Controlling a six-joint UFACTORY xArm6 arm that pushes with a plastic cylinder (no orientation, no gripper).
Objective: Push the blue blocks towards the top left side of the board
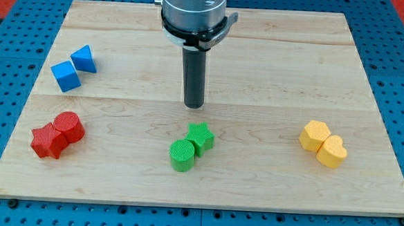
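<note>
Two blue blocks sit at the view's left on the wooden board [275, 47]: a blue triangular block [84, 58] and a blue cube [66, 76], touching each other. My tip [193, 105] is near the board's middle, far to the right of the blue blocks and just above the green blocks. It touches no block.
A red cylinder [69, 126] and a red star block [48, 141] lie at the lower left. A green star block [201, 136] and a green cylinder [182, 155] lie below my tip. A yellow hexagonal block [315, 135] and a yellow heart block [332, 152] lie at the right.
</note>
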